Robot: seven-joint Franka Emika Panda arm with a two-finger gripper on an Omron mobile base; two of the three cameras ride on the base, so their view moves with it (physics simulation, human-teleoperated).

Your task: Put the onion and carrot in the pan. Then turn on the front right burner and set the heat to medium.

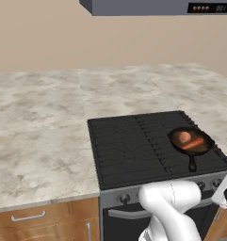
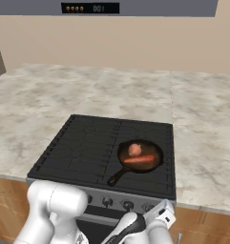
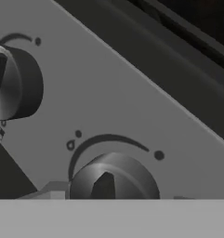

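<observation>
**Knob stage: food is in, hand is at the front panel**

The onion (image 2: pixel 134 149) and the carrot (image 2: pixel 139 160) both sit in the pan (image 2: pixel 157 155), which is on the front right burner (image 1: pixel 206 162) with its handle pointing toward me. I read the loading part as done, so the job now is the burner control.

In the hand view I'm nose-on to the stove's control panel (image 3: pixel 132 107). One knob (image 3: pixel 113 179) is dead ahead at the bottom of frame, and a second knob (image 3: pixel 13 83) is off to one side. The gripper's fingertips are hidden from me, so I can't tell how wide the jaws stand or whether they have hold of the knob (it looks close enough to be gripped, but that's a guess).

To do it well:
- Confirm this knob really is the front right one before turning. The base views put the hand at the right end of the panel, which fits.
- Turn along the printed arc and stop about midway between its end dots, not at either stop.
- Keep the wrist axis square on the knob so the fingers don't slip off.

Room: the cooktop lip is just above the panel and the oven handle (image 1: pixel 122 214) is just below. It's tight up and down, so I'd rotate only and not translate. Backing out toward me is open.
</observation>
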